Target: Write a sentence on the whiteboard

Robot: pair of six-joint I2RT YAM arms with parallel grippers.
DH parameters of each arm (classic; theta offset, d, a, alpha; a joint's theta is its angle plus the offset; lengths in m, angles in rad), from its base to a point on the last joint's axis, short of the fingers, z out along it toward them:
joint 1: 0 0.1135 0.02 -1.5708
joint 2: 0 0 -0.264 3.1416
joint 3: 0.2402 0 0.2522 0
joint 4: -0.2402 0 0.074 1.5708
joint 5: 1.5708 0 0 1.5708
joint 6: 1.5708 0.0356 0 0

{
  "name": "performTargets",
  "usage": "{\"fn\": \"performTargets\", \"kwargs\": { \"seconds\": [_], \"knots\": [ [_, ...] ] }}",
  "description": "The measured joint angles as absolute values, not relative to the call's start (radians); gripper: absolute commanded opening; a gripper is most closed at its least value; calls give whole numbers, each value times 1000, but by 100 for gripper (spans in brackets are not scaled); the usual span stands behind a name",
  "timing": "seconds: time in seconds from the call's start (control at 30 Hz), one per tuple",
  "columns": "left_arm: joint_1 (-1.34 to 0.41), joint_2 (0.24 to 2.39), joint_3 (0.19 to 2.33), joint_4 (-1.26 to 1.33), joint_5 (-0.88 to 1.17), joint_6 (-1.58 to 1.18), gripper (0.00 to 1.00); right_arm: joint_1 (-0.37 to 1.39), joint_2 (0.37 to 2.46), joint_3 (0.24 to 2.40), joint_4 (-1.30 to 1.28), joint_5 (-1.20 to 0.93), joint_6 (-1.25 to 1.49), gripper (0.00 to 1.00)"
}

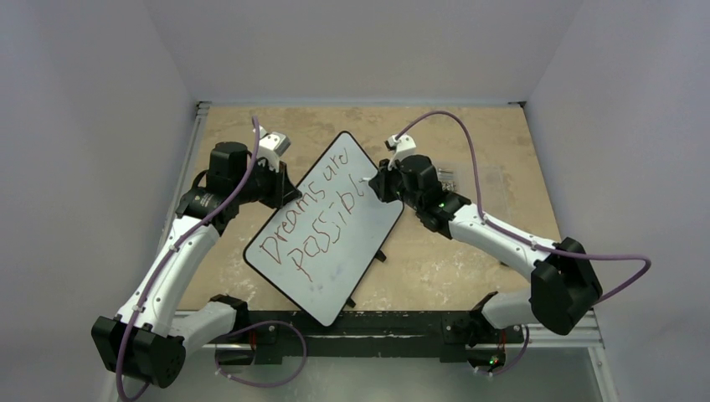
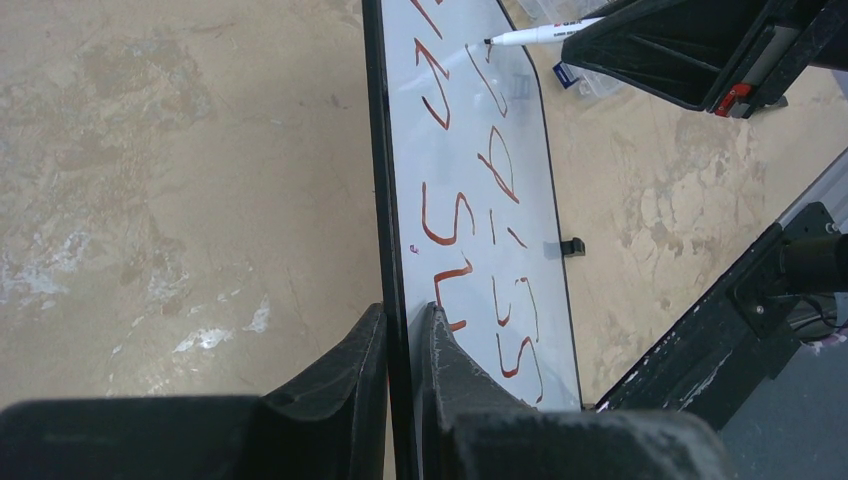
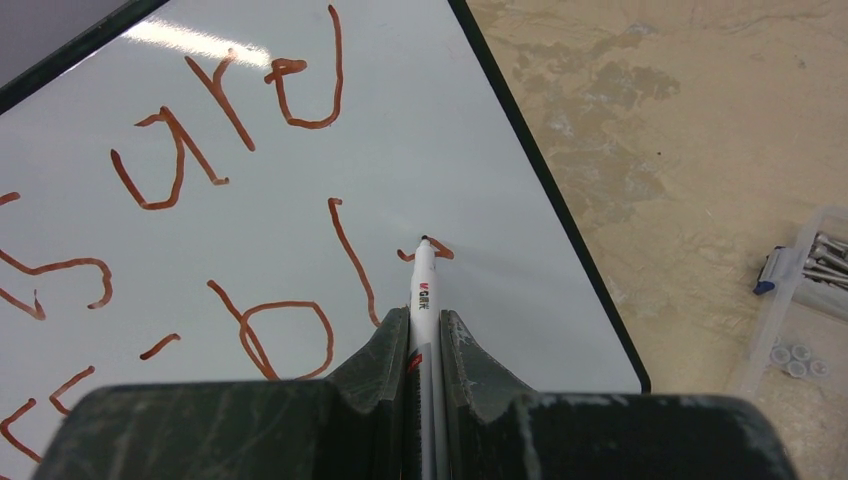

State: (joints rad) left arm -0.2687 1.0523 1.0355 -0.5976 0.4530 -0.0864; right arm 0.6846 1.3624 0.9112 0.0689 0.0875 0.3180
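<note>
The whiteboard lies tilted across the table's middle, with red writing "Dreams are possibl". My left gripper is shut on the board's left rim; in the left wrist view the rim runs between my two fingers. My right gripper is shut on a white marker. The marker's tip touches the board at a small fresh red stroke right of the "l". The marker also shows in the left wrist view at the top.
A small clear compartment box with screws sits on the tan table right of the board; it also shows in the top view behind the right gripper. A black rail runs along the table's near edge.
</note>
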Motion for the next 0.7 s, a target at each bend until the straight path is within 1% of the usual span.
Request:
{"fn": "performTargets", "kwargs": {
  "seconds": [0.43, 0.7],
  "knots": [
    [-269, 1052, 1036, -605, 445, -87, 0, 680, 1375, 914, 92, 46, 323, 0],
    [-269, 1052, 1036, -608, 441, -87, 0, 680, 1354, 860, 126, 33, 337, 0]
  ]
}}
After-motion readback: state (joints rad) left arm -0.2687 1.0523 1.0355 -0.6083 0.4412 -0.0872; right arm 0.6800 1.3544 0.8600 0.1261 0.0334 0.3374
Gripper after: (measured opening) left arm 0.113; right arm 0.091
